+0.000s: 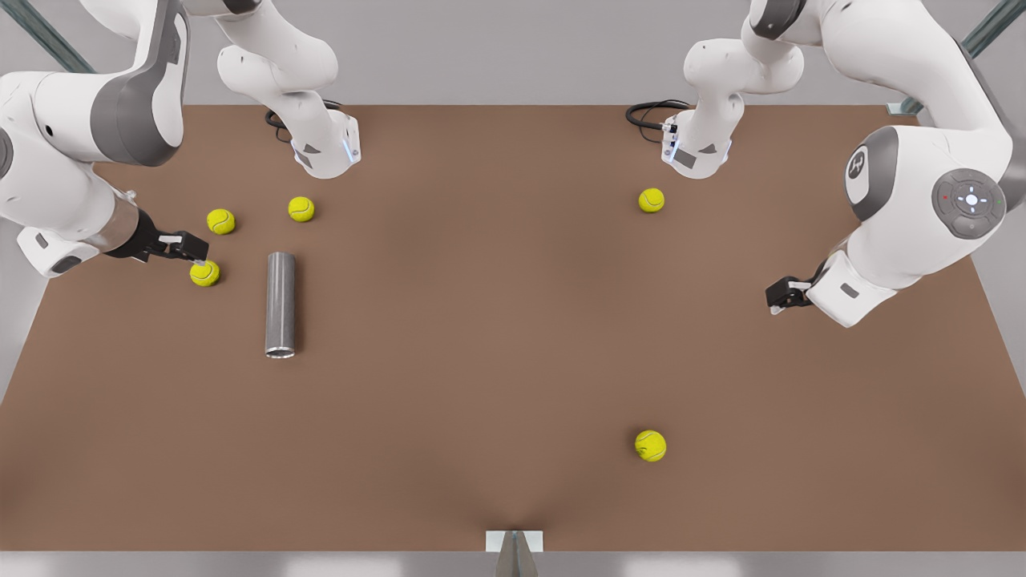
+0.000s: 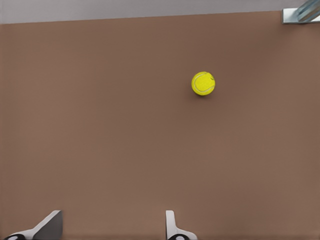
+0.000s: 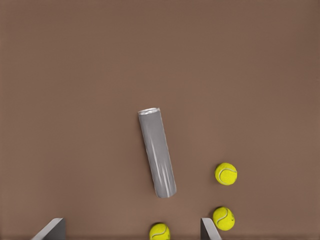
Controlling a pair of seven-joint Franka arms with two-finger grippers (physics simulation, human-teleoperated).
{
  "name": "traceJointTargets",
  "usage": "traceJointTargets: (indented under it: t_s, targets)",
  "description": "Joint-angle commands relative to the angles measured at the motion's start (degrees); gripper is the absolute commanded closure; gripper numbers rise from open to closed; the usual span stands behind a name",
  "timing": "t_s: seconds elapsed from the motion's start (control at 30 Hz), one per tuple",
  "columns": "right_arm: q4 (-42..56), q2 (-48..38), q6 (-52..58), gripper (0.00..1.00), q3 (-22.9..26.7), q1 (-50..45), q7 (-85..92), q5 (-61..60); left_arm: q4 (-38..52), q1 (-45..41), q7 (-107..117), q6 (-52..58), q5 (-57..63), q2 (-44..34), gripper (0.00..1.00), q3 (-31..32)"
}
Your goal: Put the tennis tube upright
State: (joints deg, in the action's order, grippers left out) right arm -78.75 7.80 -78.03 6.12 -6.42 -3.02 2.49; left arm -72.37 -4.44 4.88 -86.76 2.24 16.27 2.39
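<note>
Meanwhile, the plain grey metallic tennis tube (image 1: 280, 304) lies flat near the brown worktop's (image 1: 497, 336) left edge in the front view, rimmed open end toward the near edge. The right claw (image 1: 192, 248) hovers wide-fingered just beside it, over a yellow-green tennis ball (image 1: 204, 273). The left claw (image 1: 781, 295), also spread, waits near the opposite edge. A sound grasp would likely straddle the tube near one end, avoiding the ball.

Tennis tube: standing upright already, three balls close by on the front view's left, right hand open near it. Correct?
Not upright. The front view shows the tennis tube lying flat on the table, its open rimmed end toward the camera. The rest holds: three tennis balls sit close by, and the right hand is open beside them.
</note>
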Motion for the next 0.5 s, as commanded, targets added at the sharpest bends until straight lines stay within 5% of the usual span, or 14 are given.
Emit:
traceJointTargets:
  t_s: [0.0,0.2,0.47]
  targets:
    - [0.0,-0.1,0.1,0.00,0.0,0.0,-0.7,0.0,0.0,0.0,0.8,0.2,0.0,-0.2,0.00,0.0]
    - [-4.5,5.8,-2.7,0.00,0.0,-2.7,-2.4,-0.1,0.0,0.0,1.1,-0.1,0.0,0.0,0.00,-0.1]
    - [-33.1,0.6,-37.2,0.00,-0.1,-2.5,-4.7,-0.1,0.1,0.1,1.0,-0.3,0.0,0.4,0.00,-0.2]
